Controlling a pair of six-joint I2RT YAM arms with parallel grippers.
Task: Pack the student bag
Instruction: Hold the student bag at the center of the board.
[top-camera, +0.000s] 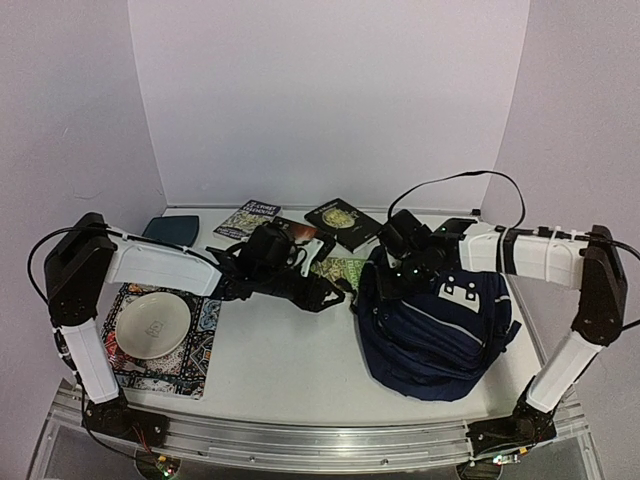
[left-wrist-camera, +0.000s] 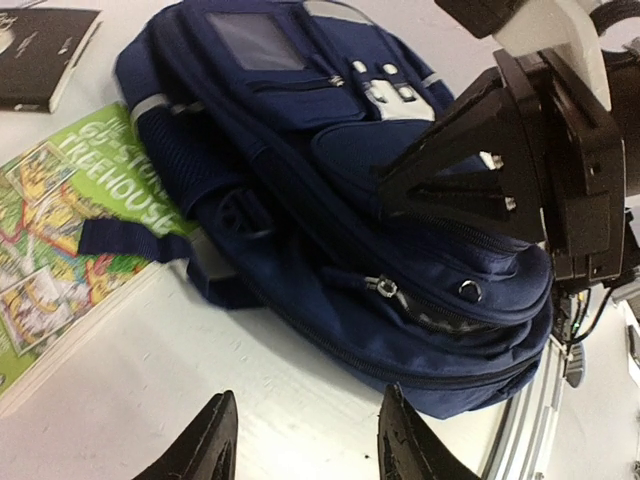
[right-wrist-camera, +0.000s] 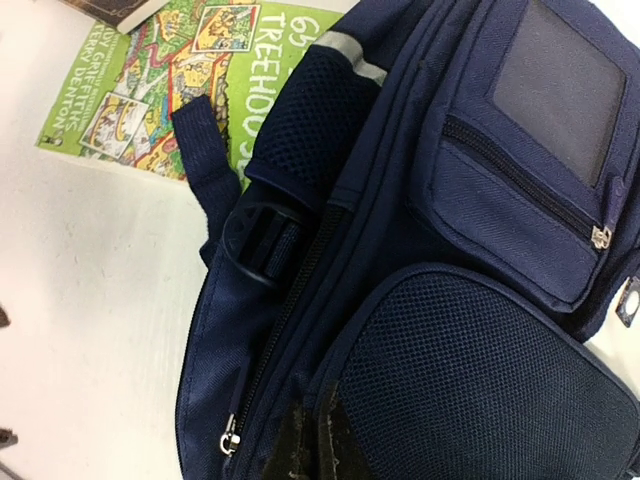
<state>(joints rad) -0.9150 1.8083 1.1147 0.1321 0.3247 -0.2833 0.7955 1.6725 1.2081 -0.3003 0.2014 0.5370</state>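
White table: student bag on side, overlapping green book; contents unseen.

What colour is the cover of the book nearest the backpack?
The book is bright green with cartoon panels and white lettering; clearest in the left wrist view.

Bare table between placemat and student bag gives passing room

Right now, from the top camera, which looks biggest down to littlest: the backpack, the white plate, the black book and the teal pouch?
1. student bag, clearly largest.
2. white plate and black book look alike; the book lies farther back, so no ranking.
3. teal pouch, smallest.
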